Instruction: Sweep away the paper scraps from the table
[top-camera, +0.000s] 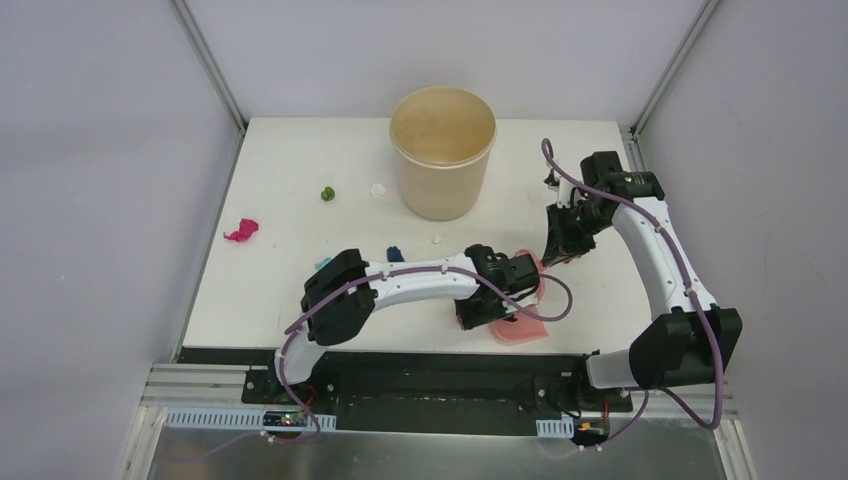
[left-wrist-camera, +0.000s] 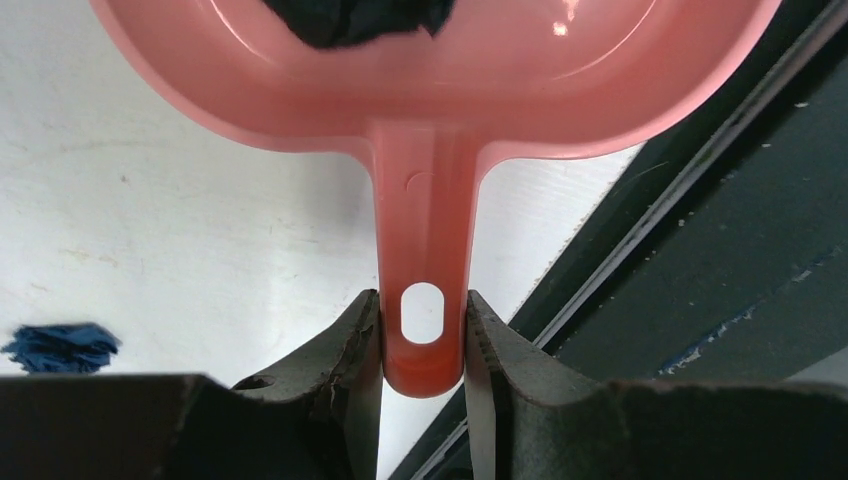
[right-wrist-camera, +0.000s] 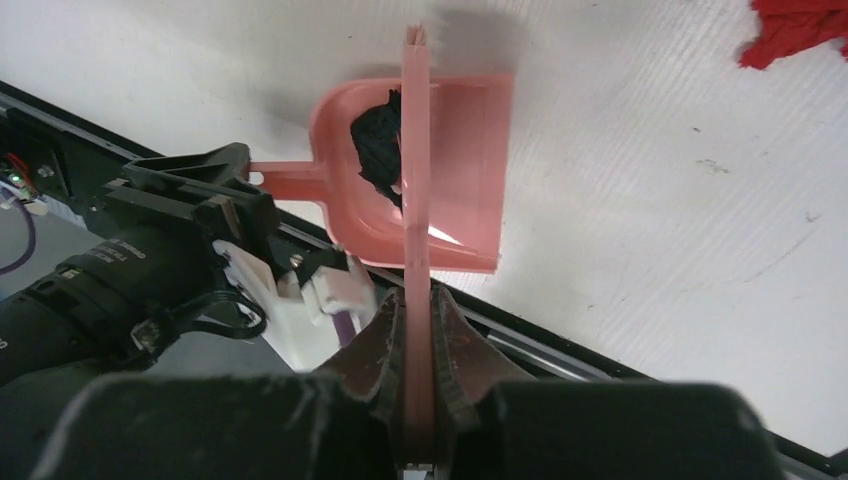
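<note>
Left tool (left-wrist-camera: 424, 345) clamped on dustpan (left-wrist-camera: 520, 90) handle at table (left-wrist-camera: 150, 220) front edge; right tool (right-wrist-camera: 418, 335) pinching brush (right-wrist-camera: 417, 150).

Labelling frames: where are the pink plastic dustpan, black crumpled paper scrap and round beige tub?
Pink plastic dustpan (left-wrist-camera: 425, 220): left wrist view, handle.
Black crumpled paper scrap (right-wrist-camera: 375, 150): right wrist view, its middle.
Round beige tub (top-camera: 440, 185): top external view, front wall.
</note>
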